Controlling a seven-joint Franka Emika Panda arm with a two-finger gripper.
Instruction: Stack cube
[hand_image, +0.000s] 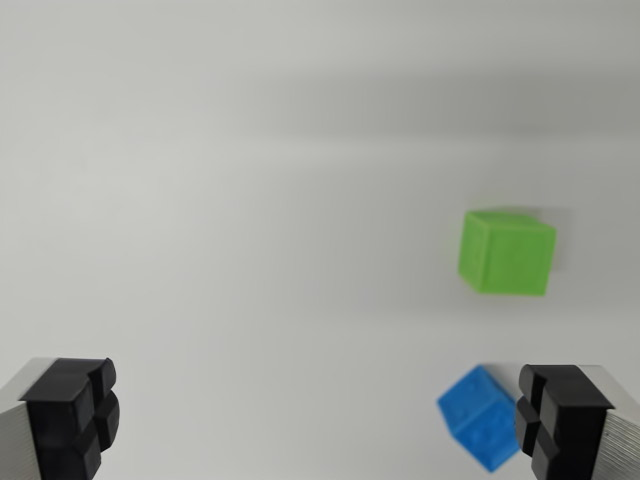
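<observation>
Jaws spread wide apart, empty, black pads (70, 415) visible at both lower corners of the wrist view. Green cube (507, 252) resting on white desk (250, 200), at the wrist view's right. Blue cube (480, 418) below it, apart from it, just beside the right-hand pad, tilted. Picture slightly blurred.

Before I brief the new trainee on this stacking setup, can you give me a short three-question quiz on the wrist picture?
1. True or false: the green cube sits on the blue cube.
2. Which cube lies nearer the gripper? A green, B blue
3. Fill in: the jaws stand ___, holding nothing.

Key: 1 false, they lie apart on the white surface; 2 B, beside the finger at the wrist view's right; 3 open.
</observation>
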